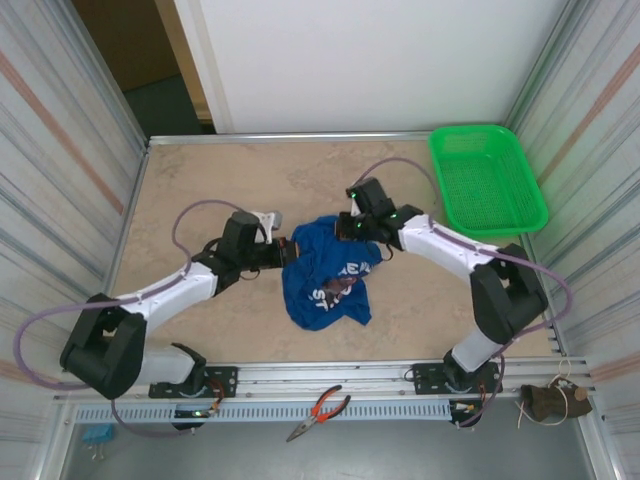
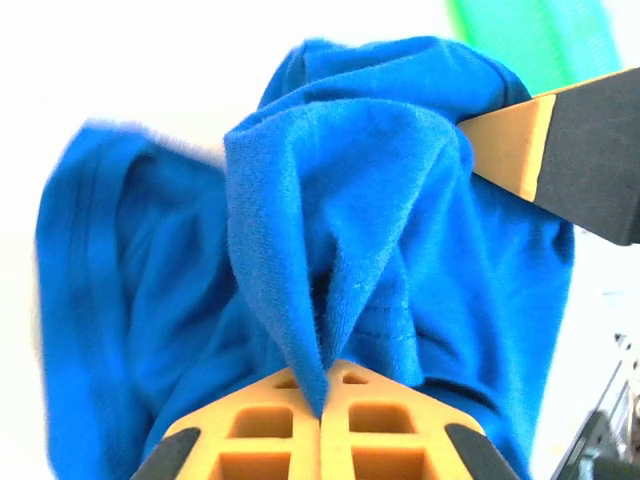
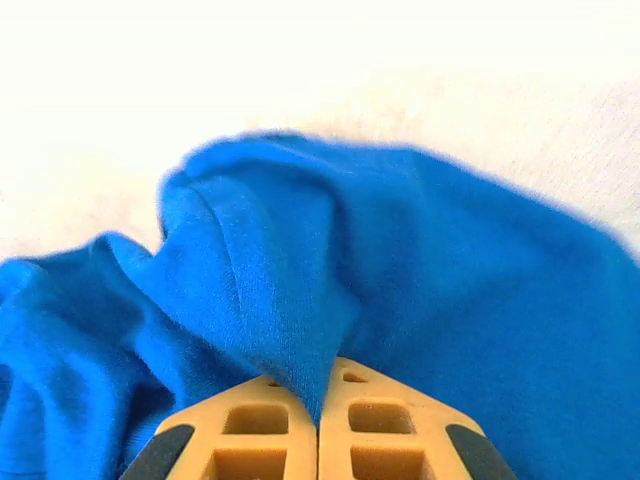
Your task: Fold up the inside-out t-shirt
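Striped walls (image 1: 60, 150) flank beige tabletop (image 1: 220, 180) — t-shirt (image 1: 325, 280) crumpled.

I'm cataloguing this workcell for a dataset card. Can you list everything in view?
t-shirt: one, royal blue, crumpled mid-table
basket: one, green mesh, table's far right corner
pliers: one pair, red handles, by the near rail
brown bundle: one, near right corner, unclear what
table: one, beige
left arm and right arm: two, white and black, near edge
left gripper: one, orange fingers, shut on the t-shirt's left side
right gripper: one, orange fingers, shut on the t-shirt's top right
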You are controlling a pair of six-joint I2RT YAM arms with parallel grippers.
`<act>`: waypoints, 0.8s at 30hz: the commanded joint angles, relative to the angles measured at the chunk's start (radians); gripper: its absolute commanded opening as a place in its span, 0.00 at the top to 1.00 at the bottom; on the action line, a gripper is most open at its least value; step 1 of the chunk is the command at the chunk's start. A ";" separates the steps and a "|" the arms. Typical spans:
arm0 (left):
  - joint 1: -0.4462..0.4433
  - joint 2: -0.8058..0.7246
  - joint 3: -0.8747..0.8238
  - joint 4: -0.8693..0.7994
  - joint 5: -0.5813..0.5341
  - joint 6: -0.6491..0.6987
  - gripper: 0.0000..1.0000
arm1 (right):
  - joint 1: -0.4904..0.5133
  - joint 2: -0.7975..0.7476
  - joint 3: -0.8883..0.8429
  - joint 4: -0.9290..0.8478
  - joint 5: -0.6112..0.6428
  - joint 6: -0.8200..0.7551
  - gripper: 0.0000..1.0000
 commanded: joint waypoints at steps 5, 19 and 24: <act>0.035 -0.142 0.087 0.258 -0.005 -0.008 1.00 | -0.074 -0.292 0.053 0.069 -0.038 -0.036 1.00; 0.068 -0.023 0.134 0.606 0.450 -0.192 1.00 | -0.097 -0.339 -0.032 -0.066 -0.051 -0.095 0.38; 0.060 -0.003 0.151 0.635 0.478 -0.227 1.00 | -0.005 -0.435 -0.032 -0.080 -0.110 -0.092 0.55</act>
